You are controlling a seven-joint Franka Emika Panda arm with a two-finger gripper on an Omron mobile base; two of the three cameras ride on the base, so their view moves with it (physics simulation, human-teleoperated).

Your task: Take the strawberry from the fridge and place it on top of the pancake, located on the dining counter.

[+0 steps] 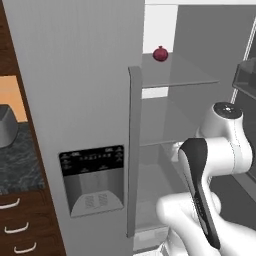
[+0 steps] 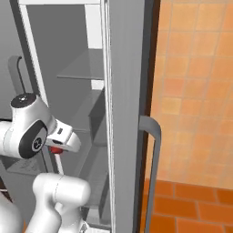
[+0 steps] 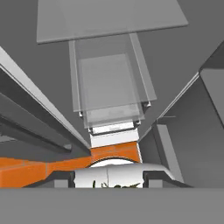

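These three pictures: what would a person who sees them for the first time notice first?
First, the open fridge, with its right door swung aside and glass shelves inside. Next, the dark maroon round fruit alone on the upper shelf in the left base view. Then the white arm reaching into the fridge; in the right base view a small red thing, likely the strawberry, shows at its end effector.
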